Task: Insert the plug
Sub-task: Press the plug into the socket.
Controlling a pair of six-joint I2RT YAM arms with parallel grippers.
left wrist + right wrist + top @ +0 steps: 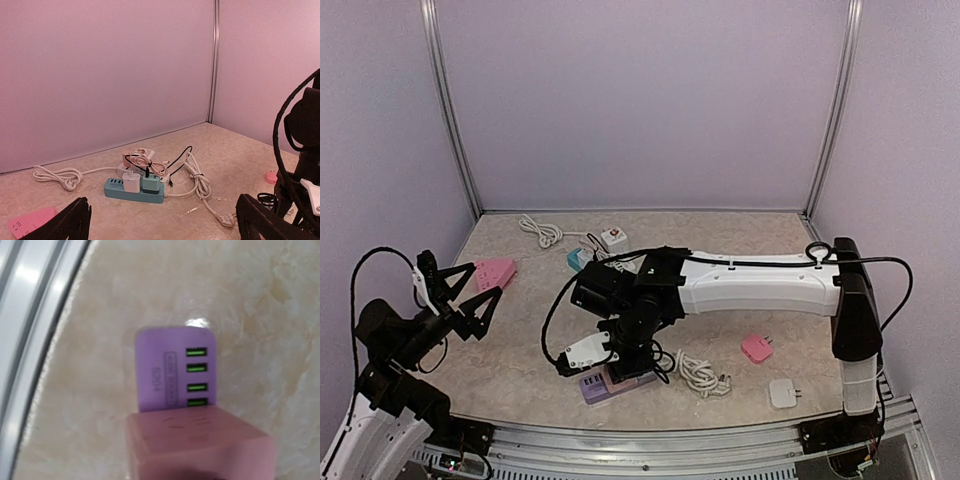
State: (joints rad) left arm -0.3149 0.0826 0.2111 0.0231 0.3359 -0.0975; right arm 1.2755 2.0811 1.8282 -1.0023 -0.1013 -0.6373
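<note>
A purple power strip [603,387] [170,370] with green USB ports lies near the table's front edge. A pink plug [200,445] fills the bottom of the right wrist view, right over the strip's near end. My right gripper [625,358] reaches down onto that spot and is opening at the plug. The plug hides its fingers, and I cannot see whether the prongs are in a socket. My left gripper [470,292] [167,225] hovers open at the left, holding nothing.
A blue strip [582,258] [132,192] carrying adapters and a white strip [613,238] sit at the back. A pink strip [495,271] lies by the left gripper. A coiled white cable [700,372], a pink adapter [757,347] and a white adapter [782,392] lie to the right.
</note>
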